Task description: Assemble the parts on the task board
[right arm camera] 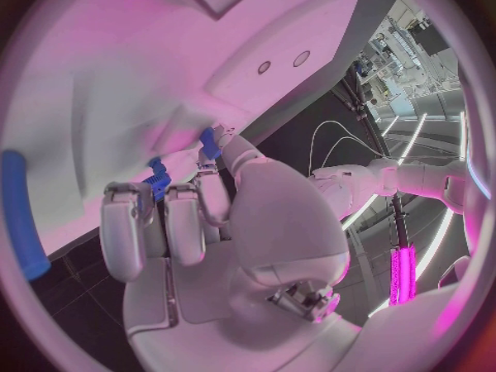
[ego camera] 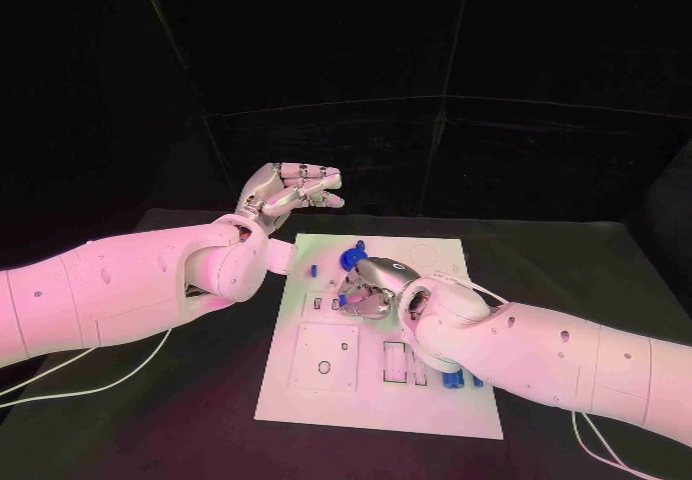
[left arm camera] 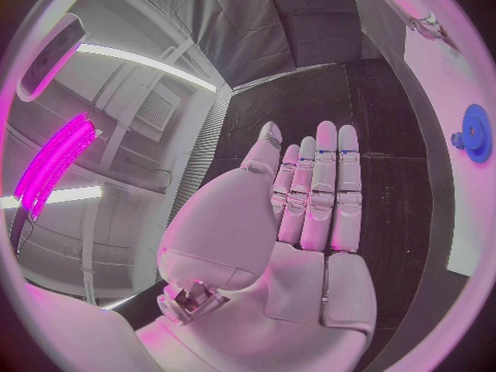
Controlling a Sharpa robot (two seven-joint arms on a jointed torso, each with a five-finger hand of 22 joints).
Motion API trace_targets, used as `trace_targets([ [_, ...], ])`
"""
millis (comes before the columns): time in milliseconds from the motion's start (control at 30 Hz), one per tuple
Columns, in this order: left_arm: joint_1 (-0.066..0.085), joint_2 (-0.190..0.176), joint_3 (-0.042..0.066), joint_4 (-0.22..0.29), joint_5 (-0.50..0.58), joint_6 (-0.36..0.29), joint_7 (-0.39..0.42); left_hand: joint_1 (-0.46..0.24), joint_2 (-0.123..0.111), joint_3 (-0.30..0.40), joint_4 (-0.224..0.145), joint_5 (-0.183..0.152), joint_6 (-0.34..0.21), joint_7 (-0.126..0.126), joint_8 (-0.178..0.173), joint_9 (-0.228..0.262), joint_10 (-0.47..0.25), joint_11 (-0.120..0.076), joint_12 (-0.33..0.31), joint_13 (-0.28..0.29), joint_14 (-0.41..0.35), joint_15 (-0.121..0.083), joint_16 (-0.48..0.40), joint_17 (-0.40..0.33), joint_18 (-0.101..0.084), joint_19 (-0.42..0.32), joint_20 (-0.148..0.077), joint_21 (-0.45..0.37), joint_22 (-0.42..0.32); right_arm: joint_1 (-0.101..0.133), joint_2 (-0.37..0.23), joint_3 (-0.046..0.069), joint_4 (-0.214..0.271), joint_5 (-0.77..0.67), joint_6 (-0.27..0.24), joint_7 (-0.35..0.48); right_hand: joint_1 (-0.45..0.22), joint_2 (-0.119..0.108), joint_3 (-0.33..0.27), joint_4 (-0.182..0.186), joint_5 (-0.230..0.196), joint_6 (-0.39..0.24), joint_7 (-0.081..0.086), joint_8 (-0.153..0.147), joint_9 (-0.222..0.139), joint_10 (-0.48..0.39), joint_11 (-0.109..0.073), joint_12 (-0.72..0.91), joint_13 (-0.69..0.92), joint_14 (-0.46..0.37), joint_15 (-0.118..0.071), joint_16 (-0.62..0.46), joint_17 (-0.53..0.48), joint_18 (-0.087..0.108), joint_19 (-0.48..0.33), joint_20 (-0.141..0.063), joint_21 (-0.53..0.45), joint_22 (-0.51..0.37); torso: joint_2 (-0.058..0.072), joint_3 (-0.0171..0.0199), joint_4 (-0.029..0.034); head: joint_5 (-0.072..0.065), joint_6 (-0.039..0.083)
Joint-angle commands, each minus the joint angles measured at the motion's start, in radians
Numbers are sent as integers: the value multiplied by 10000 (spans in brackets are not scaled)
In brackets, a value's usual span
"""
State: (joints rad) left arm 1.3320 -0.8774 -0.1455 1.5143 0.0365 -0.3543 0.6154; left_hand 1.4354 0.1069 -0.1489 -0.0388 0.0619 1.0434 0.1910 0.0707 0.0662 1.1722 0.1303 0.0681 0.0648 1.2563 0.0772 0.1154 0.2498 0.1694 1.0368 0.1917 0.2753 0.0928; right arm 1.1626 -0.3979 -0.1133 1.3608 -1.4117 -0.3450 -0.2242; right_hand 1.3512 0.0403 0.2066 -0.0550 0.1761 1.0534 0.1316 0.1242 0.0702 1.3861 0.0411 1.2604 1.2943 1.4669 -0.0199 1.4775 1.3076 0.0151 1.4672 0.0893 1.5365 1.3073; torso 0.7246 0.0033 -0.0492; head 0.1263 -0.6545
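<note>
Head view: nearest me, blue parts [ego camera: 459,379] sit by slots at the task board's [ego camera: 346,400] near end, just beside the right arm. The right hand [ego camera: 378,287] sits low over the board's middle, fingers curled down; the right wrist view shows a small blue part [right arm camera: 158,179] at its fingertips [right arm camera: 124,197], though I cannot tell if it grips it. Further back lies a blue gear [ego camera: 352,257]. Beyond the board's far left corner, the left hand [ego camera: 289,188] is raised, fingers straight, holding nothing.

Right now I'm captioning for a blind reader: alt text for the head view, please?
The right hand is low over the white task board among small blue parts. The left hand is raised beyond the board's far edge, fingers apart, holding nothing.
</note>
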Motion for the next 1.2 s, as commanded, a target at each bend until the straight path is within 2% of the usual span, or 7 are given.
trace_targets([
  [33, 20, 9, 9, 2, 1, 168, 1, 22, 93, -36, -26, -22, 87, -7, 32, 9, 75, -17, 26, 12, 60, -12, 20, 12, 145, 66, -21, 31, 12, 2, -1, -5, -22, -230, 136, -222, -104, -9, 67, -29, 10, 71, -27, -1, -3, -62, 15, -69, -19, 700, -76, -23, 1065, 11, 555, -41, 35, 2005, -6, -1, 0, -18, -11],
  [533, 19, 12, 9, -3, 1, 186, -22, 14, 83, -51, -31, -22, 81, -2, 24, 6, 67, -12, 14, 8, 58, -10, 12, 15, 144, 64, -22, 29, 10, 1, 5, -5, -43, -482, 645, -476, -269, -256, 115, -43, -42, -89, 45, -136, -32, -226, 72, -329, -215, 687, -33, -65, 1012, 32, 491, -9, -8, 1924, 4, 1, -6, -25, -18],
  [767, 19, 10, 8, -4, 1, 177, -24, 14, 83, -51, -31, -22, 81, -2, 24, 6, 67, -12, 14, 8, 58, -10, 12, 15, 144, 64, -22, 29, 10, 1, -9, -5, -29, -608, 820, -548, -420, -500, 87, -31, -75, -262, 113, -262, -44, -353, 131, -520, -361, 677, 15, -98, 972, 48, 440, 32, -44, 1860, 0, -6, -3, -33, -28],
  [900, 19, 7, 8, -4, 1, 174, -23, 12, 80, -58, -34, -22, 74, 3, 17, 3, 60, -8, 5, 5, 56, -9, 6, 17, 143, 62, -22, 28, 8, 1, -12, -5, -21, -633, 858, -581, -474, -635, 65, -38, -29, -318, 132, -303, -41, -382, 149, -566, -395, 675, 33, -105, 966, 51, 433, 51, -50, 1852, 0, -2, -8, -58, -16],
  [1200, 19, 14, 8, -9, 1, 172, -35, 12, 79, -67, -41, -21, 64, 11, 7, 0, 47, -2, -8, 1, 55, -6, -2, 20, 141, 59, -21, 25, 6, 2, -13, -5, -33, -687, 778, -595, -677, -843, -38, 48, 53, -428, 165, -372, -33, -388, 186, -590, -415, 672, 66, -122, 950, 55, 421, 86, -61, 1838, -3, -2, -3, -18, -46],
])
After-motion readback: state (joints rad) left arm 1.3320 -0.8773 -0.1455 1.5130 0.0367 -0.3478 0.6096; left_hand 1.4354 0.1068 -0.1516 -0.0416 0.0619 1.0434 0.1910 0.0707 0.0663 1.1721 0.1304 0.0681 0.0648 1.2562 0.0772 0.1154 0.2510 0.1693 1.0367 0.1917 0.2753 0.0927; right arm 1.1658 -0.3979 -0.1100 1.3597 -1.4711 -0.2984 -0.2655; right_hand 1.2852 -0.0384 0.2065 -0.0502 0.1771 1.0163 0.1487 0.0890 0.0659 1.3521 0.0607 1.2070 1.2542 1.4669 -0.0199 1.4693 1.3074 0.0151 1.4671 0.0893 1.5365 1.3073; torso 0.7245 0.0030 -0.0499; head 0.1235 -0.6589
